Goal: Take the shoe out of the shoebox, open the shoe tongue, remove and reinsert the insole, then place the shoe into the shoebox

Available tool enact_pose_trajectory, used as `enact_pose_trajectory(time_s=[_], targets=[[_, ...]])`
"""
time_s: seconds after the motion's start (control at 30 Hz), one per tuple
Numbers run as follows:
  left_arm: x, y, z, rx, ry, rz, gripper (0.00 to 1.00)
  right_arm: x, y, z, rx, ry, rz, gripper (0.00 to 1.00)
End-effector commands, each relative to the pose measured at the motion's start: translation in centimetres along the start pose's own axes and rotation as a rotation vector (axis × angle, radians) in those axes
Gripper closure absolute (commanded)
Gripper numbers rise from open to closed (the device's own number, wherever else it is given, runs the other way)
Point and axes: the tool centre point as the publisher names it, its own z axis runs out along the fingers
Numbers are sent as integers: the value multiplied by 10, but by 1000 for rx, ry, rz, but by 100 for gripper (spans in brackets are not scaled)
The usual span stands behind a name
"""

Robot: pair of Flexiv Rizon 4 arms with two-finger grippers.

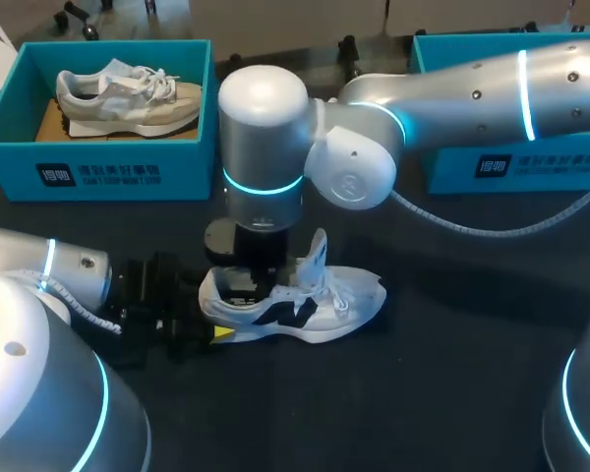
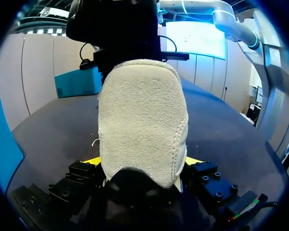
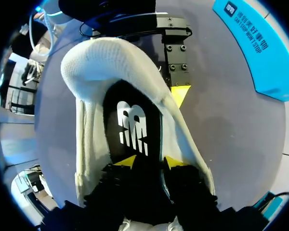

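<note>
The shoe (image 1: 305, 300) stands on the counter (image 1: 452, 393), tongue raised. The left end effector (image 2: 143, 163) clamps its heel from both sides, presumably as a brace. The right end effector (image 3: 148, 161) sits in the opening at the insole (image 3: 132, 130); its grip state cannot be determined.

Shoe (image 1: 305, 300) white, upright on surface (image 1: 452, 393) centre; tongue (image 1: 318, 251) raised; black insole (image 3: 130, 103) inside. Blue shoebox (image 1: 531, 167) behind, well apart.

Dark table (image 1: 452, 393), matte, across the whole frame. Open teal box (image 1: 108, 172), upper left, black print on front wall. Inside: beige sneaker (image 1: 128, 98), white laces, on brown cardboard (image 1: 49, 123).
</note>
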Motion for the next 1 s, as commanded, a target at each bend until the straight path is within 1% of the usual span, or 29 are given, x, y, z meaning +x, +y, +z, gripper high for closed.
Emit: enact_pose_trajectory(time_s=[0.03,0.23,0.33,0.4,0.47,0.6,0.73,0.8,0.9,1.0], targets=[[-2,2,6,-4,2,1,100,3,11,35,-6,25,-7,78],[-2,2,6,-4,2,1,100,13,14,46,-11,58,-1,82],[-2,2,6,-4,2,1,100,17,14,52,-4,71,5,88],[-2,2,6,-4,2,1,100,20,14,54,-5,75,13,100],[-2,2,6,-4,2,1,100,23,13,53,-4,72,22,100],[-2,2,6,-4,2,1,100,27,10,47,8,61,30,100],[-2,2,6,-4,2,1,100,30,5,35,21,66,28,100],[-2,2,6,-4,2,1,100,33,1,29,-3,63,29,100],[-2,2,6,-4,2,1,100,37,-5,18,9,76,33,100],[-2,2,6,-4,2,1,100,39,-9,8,2,69,34,100]])
